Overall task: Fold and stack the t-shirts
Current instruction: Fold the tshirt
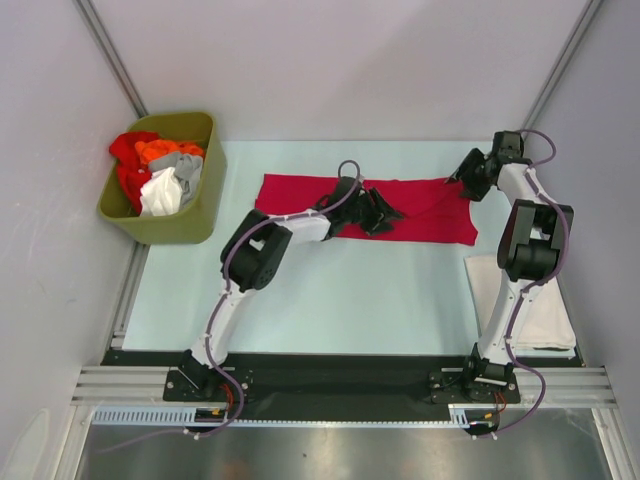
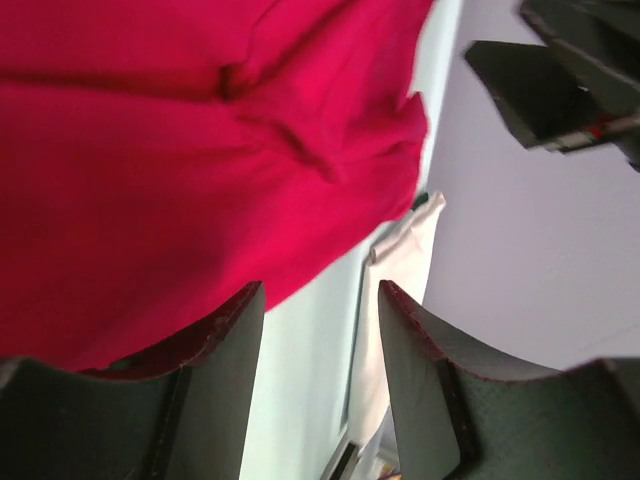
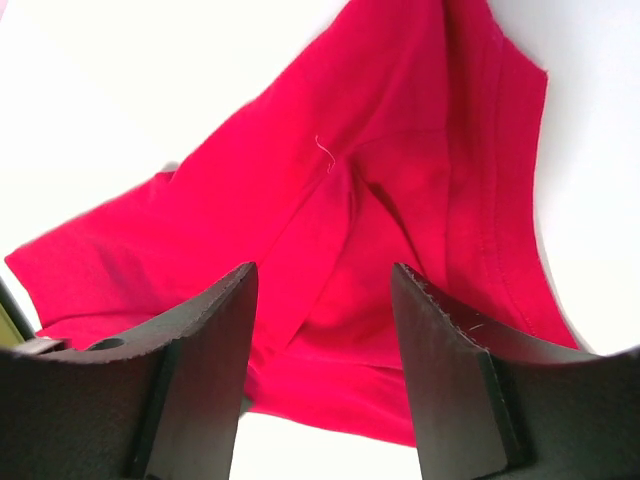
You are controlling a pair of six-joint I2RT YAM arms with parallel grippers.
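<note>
From above, you see a red shirt spread flat across the far middle of the table. Your left gripper sits over the shirt's centre, and your right gripper is at its far right corner. A folded white shirt lies near right, partly under the right arm. A bin at far left holds a heap of shirts: red, orange, grey and white.

In the left wrist view, the jaws stand apart with nothing between them. The red shirt fills the upper left, and the white shirt lies beyond.

In the right wrist view, the jaws stand apart above rumpled red cloth, pinching nothing.
</note>
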